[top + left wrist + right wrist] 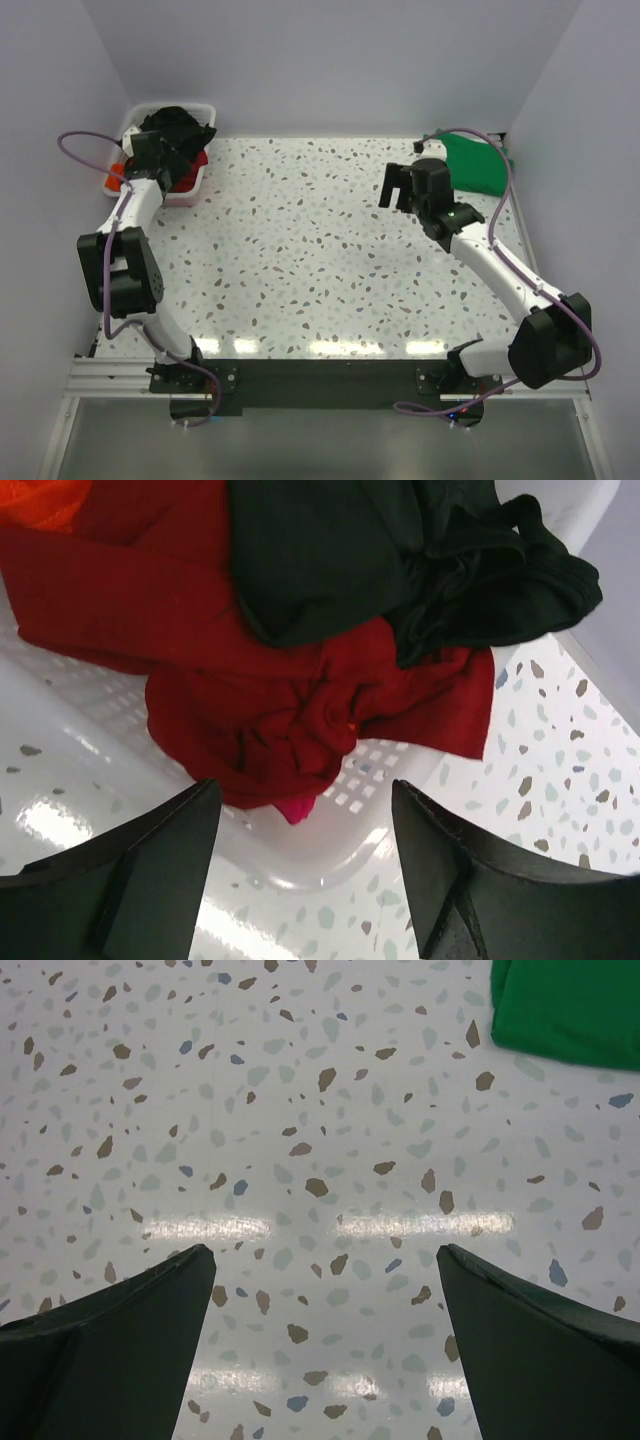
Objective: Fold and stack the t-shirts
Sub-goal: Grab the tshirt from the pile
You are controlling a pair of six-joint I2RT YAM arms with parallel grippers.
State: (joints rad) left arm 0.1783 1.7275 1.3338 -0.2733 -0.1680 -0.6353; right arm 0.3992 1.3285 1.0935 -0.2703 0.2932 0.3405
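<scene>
Dark red shirt (300,710) lay bunched in basket (330,850) under open left claw (305,880); pinch single layer (right claw (325,1360) open, idle).

Two-arm rig: white links, black joints, black grippers.

Each arm is built from white tubular link segments joined by bulky black joint housings, and ends in a black wrist block. The left gripper (160,150) and right gripper (398,187) are matte black, with broad wedge-shaped fingers (110,1350) tapering to blunt tips. A lilac cable (80,140) loops loosely along each arm from base to wrist. Both bases mount on a black plate (330,375) fixed to a silver aluminium rail (110,375).
</scene>
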